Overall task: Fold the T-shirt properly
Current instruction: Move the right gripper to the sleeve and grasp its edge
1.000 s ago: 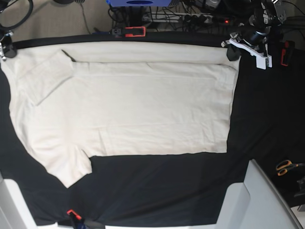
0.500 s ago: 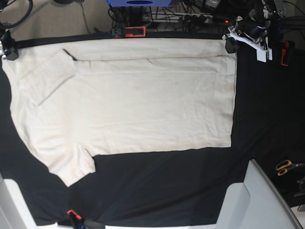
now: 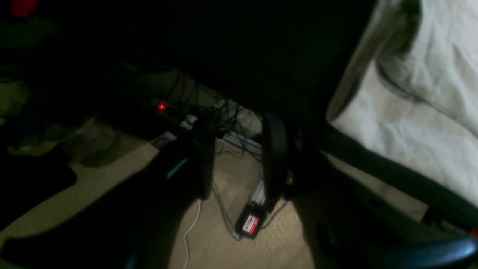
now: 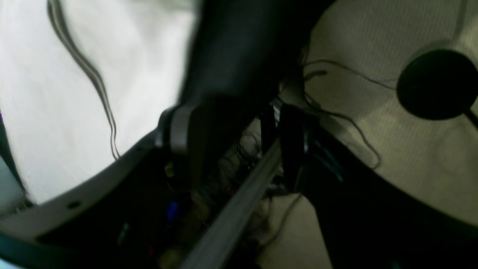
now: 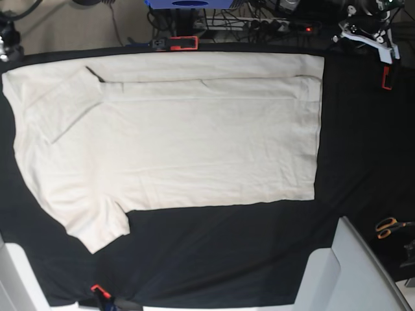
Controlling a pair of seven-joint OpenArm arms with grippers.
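Observation:
The cream T-shirt point(image 5: 175, 142) lies flat on the black tablecloth point(image 5: 227, 253), hem to the right, one sleeve point(image 5: 97, 227) at the front left. Its far strip is folded over onto the body, with the other sleeve point(image 5: 61, 107) folded in. My left gripper point(image 5: 355, 32) hangs beyond the table's far right corner, open and empty. In the left wrist view point(image 3: 239, 153) only floor shows between its fingers, and the shirt point(image 3: 418, 119) lies to the right. My right gripper point(image 5: 8, 40) is at the far left corner, open point(image 4: 235, 138), beside the shirt point(image 4: 56, 104).
Red clamps point(image 5: 183, 43) point(image 5: 387, 76) point(image 5: 97, 289) hold the tablecloth at the table's edges. Orange-handled scissors point(image 5: 389, 227) lie at the right. Grey-white parts point(image 5: 350, 272) stand at the front right. Cables and a power strip point(image 3: 250, 224) lie on the floor behind the table.
Both grippers have let go of the shirt's far edge and drawn back beyond the far corners. The shirt's far edge now lies flat and a little farther back.

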